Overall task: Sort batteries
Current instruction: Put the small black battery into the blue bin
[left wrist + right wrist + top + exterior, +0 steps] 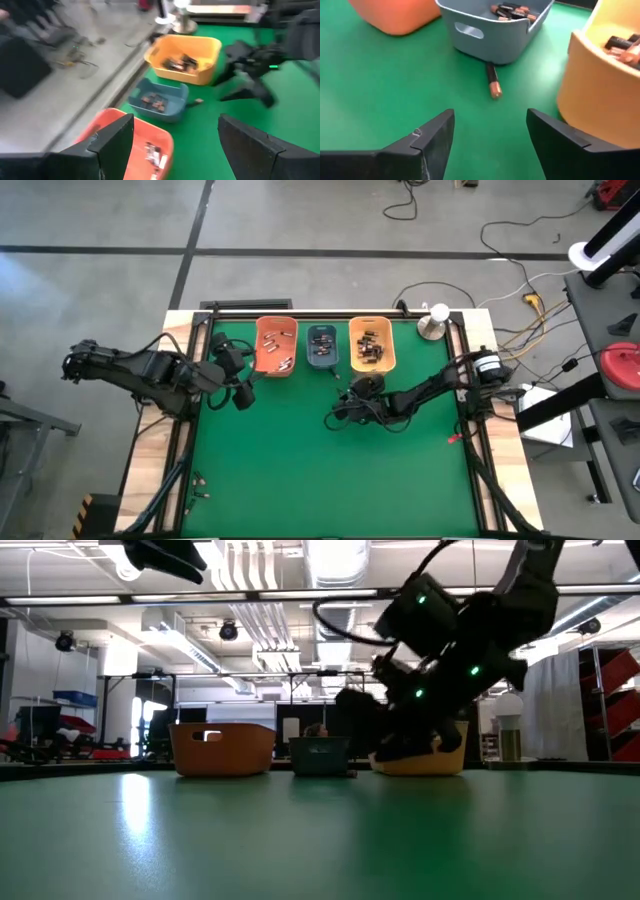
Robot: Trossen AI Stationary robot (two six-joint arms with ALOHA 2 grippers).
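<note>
Three bins stand in a row at the table's far edge: an orange bin point(275, 345), a blue-grey bin point(322, 347) and a yellow-orange bin point(371, 345). Each has batteries in it point(512, 11) point(181, 62) point(154, 152). One dark battery with a coppery end point(493, 83) lies loose on the green mat, against the blue-grey bin's near wall. My right gripper point(490, 125) stands open just near of that battery, with nothing between its fingers. My left gripper point(175, 135) is open and empty, above the mat by the orange bin's near left corner point(240, 385).
A silver round object point(432, 326) stands at the table's far right corner. Small dark bits point(198, 480) lie near the front left edge, and a small red thing point(455, 439) sits by the right edge. The green mat point(320, 470) near of both arms is bare.
</note>
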